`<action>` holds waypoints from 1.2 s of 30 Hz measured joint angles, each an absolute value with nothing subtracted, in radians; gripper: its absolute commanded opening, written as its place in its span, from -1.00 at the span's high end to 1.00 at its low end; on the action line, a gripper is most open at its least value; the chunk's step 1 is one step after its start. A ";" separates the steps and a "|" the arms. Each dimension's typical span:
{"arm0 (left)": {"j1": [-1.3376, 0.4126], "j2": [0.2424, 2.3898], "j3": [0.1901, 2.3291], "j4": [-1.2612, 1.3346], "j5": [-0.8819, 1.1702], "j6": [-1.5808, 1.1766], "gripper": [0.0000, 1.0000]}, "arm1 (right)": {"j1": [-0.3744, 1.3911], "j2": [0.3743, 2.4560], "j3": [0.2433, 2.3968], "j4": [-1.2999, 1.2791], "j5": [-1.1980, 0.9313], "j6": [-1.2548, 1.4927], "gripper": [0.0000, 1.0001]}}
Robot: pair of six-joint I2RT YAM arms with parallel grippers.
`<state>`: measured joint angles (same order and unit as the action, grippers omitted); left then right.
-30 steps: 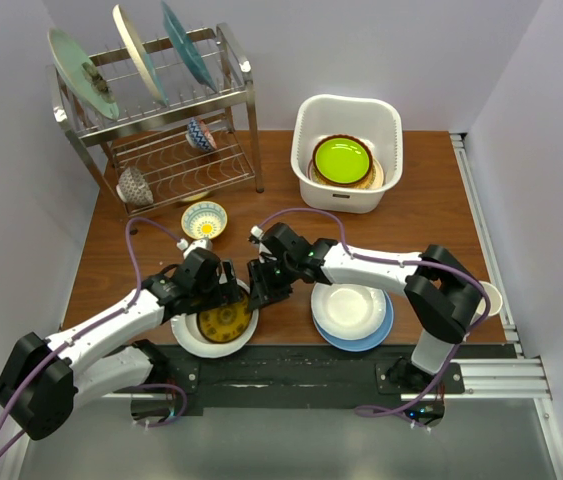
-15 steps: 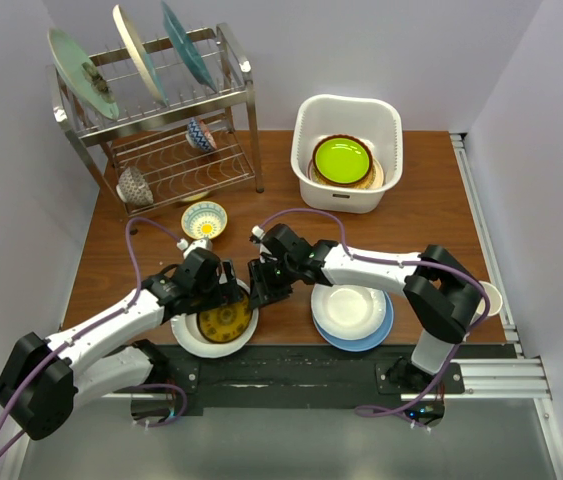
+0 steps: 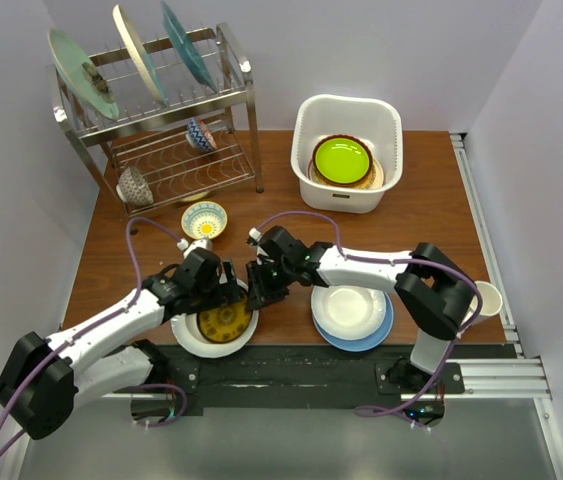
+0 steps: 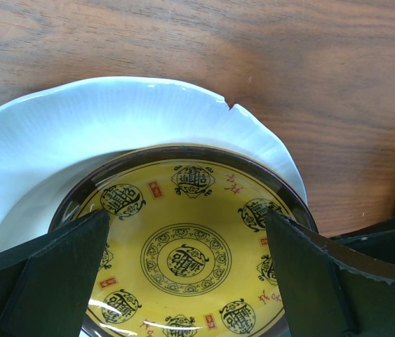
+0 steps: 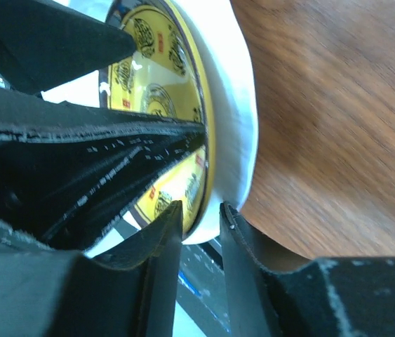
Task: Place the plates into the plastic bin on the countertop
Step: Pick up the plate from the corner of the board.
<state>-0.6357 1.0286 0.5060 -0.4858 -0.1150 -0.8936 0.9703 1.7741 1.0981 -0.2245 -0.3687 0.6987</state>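
Brown patterned plate [image 3: 224, 322] is seen nested in a white scalloped plate [image 3: 187, 338], well apart from the plastic bin [image 3: 306, 130], on its near-left side. Left tool [image 4: 186, 217] is held wide apart over the patterned plate, nothing gripped. Right tool [image 5: 201, 210] is set narrow astride the stacked rims on the bin-facing side; a firm clamp cannot be told. Step judged: rim pick. Only the patterned plate's rim should be pinched, the white one left down, then lifted level. A lime green plate [image 3: 342, 159] is already stacked in the bin.
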 measured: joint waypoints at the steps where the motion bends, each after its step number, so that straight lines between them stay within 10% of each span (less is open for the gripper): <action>1: -0.636 1.030 0.506 -0.486 -0.115 -0.893 -1.00 | 0.974 1.778 1.098 -0.216 -0.369 0.700 0.41; 11: -0.636 1.032 0.507 -0.482 -0.116 -0.877 -1.00 | 0.980 1.801 1.098 -0.198 -0.374 0.744 1.00; 36: -0.636 0.646 0.505 -0.521 -0.184 -0.852 -1.00 | 0.982 1.807 1.100 -0.188 -0.332 0.743 1.00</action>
